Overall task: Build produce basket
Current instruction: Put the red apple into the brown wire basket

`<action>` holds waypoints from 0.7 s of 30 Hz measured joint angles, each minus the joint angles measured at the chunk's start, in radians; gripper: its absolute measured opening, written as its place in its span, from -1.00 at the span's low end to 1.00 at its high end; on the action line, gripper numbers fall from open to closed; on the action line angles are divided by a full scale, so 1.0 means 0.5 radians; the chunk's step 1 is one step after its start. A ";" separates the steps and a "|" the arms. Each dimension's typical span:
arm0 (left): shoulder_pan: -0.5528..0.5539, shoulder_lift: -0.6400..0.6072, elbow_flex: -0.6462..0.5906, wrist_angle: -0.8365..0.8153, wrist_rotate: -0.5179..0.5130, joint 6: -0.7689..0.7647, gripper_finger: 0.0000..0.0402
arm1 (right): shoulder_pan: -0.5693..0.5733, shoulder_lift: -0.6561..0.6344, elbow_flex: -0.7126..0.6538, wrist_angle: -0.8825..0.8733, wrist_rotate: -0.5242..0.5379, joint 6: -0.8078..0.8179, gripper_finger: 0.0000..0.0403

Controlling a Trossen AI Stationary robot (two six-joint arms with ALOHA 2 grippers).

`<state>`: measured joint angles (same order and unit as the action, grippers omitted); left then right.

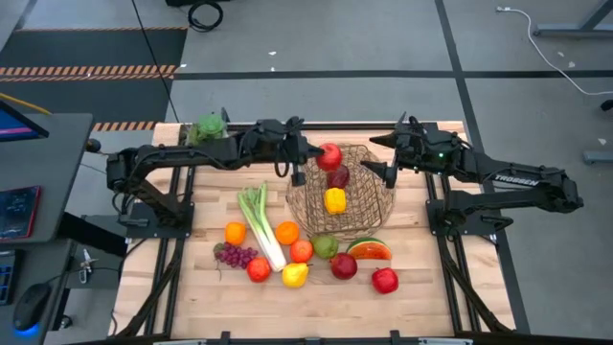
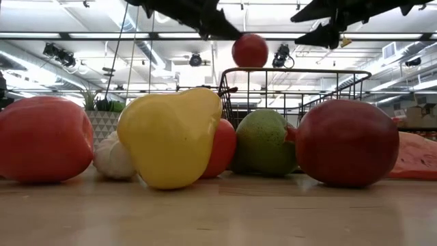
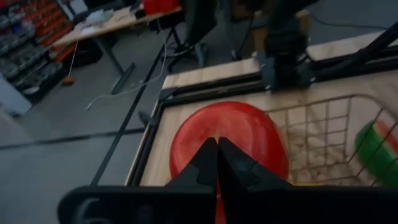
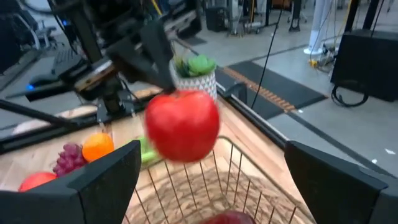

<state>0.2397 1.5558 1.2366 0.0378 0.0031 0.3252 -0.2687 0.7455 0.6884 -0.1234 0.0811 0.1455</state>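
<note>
A red apple hangs over the far rim of the rectangular wire basket, with my left gripper shut on it. In the low view the apple is above the basket's rim. Inside the basket lie a dark red apple and a yellow pepper. My right gripper stands open above the basket's far right rim, close to the apple, touching nothing. More produce lies on the table in front of the basket. My left gripper has its shut fingertips on the apple's top; what they pinch there is too small to see. The fingers come from the table's left, slanting down. The apple hangs below them, lifted clear above the basket.
A leek, oranges, grapes, a yellow fruit, a green pear, a watermelon slice and red apples lie on the near half of the table. A white-potted plant stands far left.
</note>
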 joint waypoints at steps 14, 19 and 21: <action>-0.194 0.012 0.000 0.253 -0.004 -0.054 -0.98 | 0.000 -0.320 0.000 -0.113 0.006 -0.017 0.98; -0.252 0.066 0.003 0.404 -0.004 -0.056 -0.98 | 0.000 -0.359 0.000 -0.124 0.006 -0.018 0.98; -0.269 0.106 0.000 0.448 -0.002 -0.068 -0.98 | 0.000 -0.365 0.000 -0.127 0.006 -0.018 0.98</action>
<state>0.1051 1.6090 1.2366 0.2619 0.0020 0.2911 -0.2687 0.5632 0.6884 -0.1869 0.0841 0.1366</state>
